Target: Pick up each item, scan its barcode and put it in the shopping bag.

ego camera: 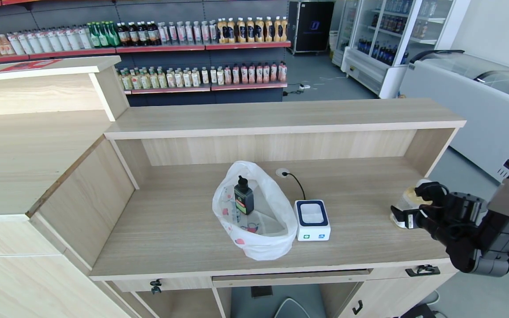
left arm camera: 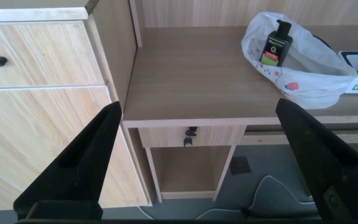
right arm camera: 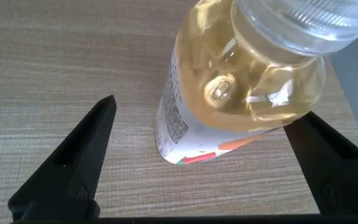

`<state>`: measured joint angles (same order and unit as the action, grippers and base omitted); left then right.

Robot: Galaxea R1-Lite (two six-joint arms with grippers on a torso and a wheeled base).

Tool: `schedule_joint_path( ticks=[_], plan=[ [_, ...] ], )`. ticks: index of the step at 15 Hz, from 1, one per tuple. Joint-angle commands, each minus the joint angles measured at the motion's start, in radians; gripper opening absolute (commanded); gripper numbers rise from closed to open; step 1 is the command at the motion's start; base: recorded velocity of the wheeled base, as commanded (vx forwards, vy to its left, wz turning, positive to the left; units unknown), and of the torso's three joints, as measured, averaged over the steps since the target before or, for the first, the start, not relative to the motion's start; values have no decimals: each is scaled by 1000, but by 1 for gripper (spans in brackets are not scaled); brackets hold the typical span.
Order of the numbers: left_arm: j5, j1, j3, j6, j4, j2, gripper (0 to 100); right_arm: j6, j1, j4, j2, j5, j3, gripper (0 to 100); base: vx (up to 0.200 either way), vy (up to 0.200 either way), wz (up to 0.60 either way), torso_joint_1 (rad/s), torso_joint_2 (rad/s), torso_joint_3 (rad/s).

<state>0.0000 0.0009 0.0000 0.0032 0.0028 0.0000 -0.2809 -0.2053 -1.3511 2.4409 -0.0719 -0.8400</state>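
One dark bottle (ego camera: 244, 195) is already sitting in the bag (ego camera: 259, 247) at mid-frame. A yellow drink bottle (ego camera: 407, 195) at the right edge is standing between the spread fingers of the right gripper (right arm camera: 205, 118), not yet gripped, so its scanning and bagging are still waiting. The left gripper (left arm camera: 199, 107) is hanging released.

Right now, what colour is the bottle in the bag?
The bottle is black with a red and green label, clearest in the left wrist view.

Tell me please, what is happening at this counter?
The robot's right gripper is open around a bottle of yellow drink standing at the right end of the counter, not yet lifted. A dark bottle already stands in the white shopping bag, which sits beside the barcode scanner. The left gripper is open and empty.
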Motion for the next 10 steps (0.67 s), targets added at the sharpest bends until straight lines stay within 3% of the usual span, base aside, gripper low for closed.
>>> schedule_joint_path(
  ticks=[1, 10],
  plan=[
    [0, 1, 0, 0, 0, 2, 100, 2, 4, 0, 15, -2, -5, 100, 0, 0, 0, 0, 0, 0],
    [0, 1, 0, 0, 0, 2, 100, 3, 11, 10, 81, 1, -129, 100, 0, 0, 0, 0, 0, 0]
  ],
)
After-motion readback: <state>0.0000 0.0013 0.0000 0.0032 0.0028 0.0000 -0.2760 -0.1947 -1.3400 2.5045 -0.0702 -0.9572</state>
